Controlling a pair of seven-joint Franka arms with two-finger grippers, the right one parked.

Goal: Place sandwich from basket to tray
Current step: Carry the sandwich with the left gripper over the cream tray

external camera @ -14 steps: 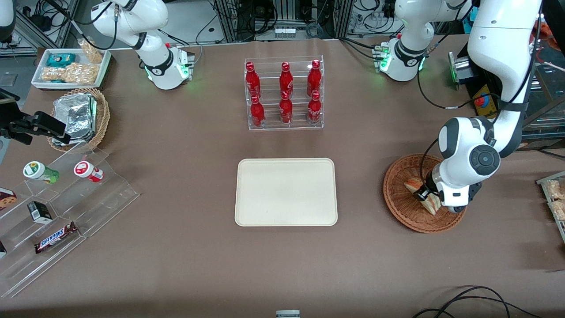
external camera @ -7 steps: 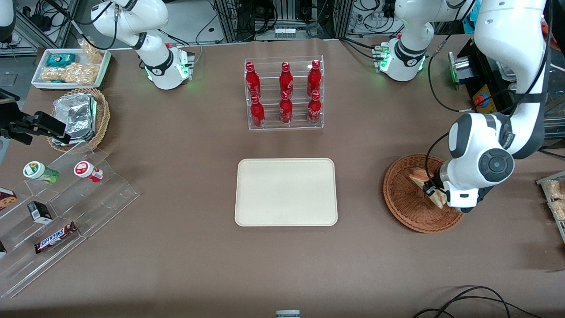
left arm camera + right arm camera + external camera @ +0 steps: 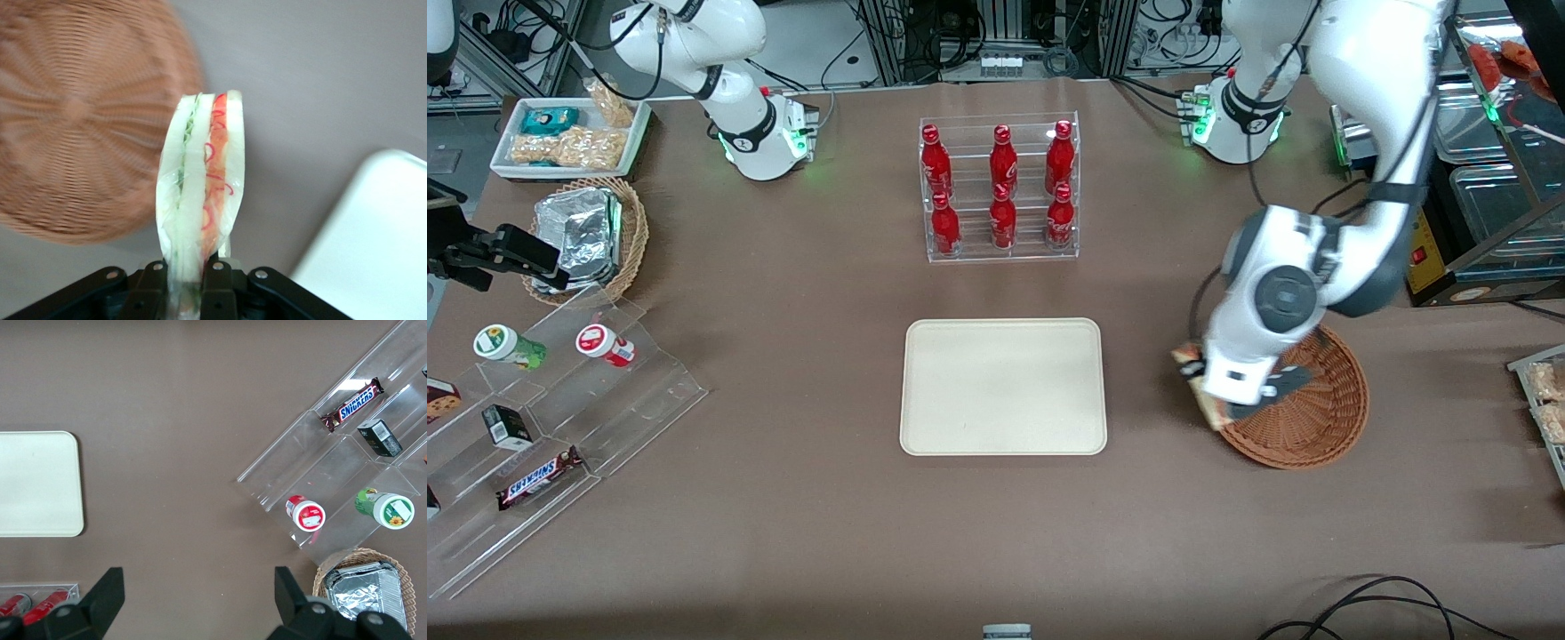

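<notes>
Above the edge of the round reddish-brown woven wicker basket that faces the flat cream-beige rectangular plastic tray, the left arm's end effector hangs in the air with its two fingers closed on the small triangular sandwich of pale white bread. In the left wrist view the sandwich stands on edge between the black fingers, wrapped in clear film, its green filling layer on one side and its red-orange layer on the other, with the basket and a corner of the tray both below it over the brown table. The sandwich is clear of the basket floor and not over the tray, which lies bare between the basket and the clear acrylic stepped stand. Farther from the front camera, a clear rack of red bottles stands on the table.
</notes>
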